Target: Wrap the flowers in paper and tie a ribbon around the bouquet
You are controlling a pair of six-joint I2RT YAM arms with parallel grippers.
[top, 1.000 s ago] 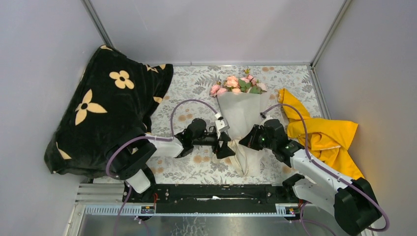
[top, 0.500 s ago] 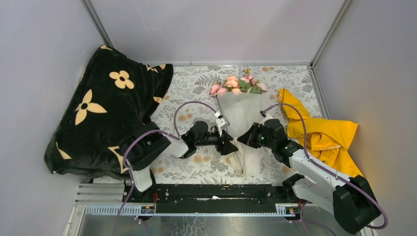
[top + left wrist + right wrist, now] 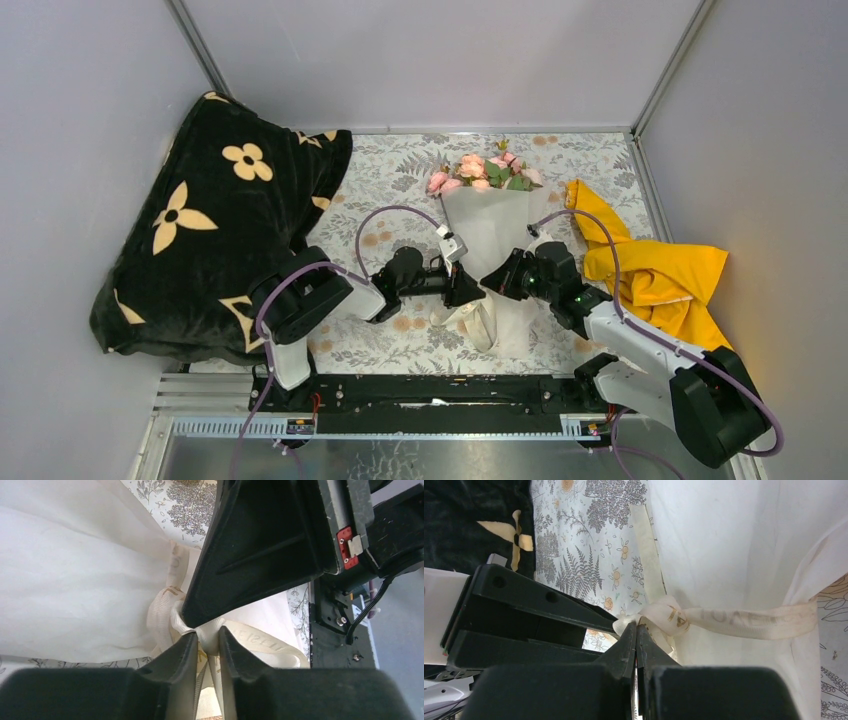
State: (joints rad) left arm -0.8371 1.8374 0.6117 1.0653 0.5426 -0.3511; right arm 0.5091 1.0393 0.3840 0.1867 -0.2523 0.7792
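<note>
Left gripper (image 3: 206, 642), 9 o'clock of bouquet (image 3: 490, 228) waist, pinching ribbon (image 3: 744, 616); right gripper (image 3: 636, 630), 3 o'clock, clenched on ribbon at knot.

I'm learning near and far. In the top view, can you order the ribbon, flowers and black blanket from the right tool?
1. ribbon, pinched at the right tool tips.
2. flowers, farther back.
3. black blanket, far left.

ribbon (image 3: 744, 617) around bouquet (image 3: 492, 225), blanket (image 3: 210, 220) left, cloth (image 3: 660, 275) right
</note>
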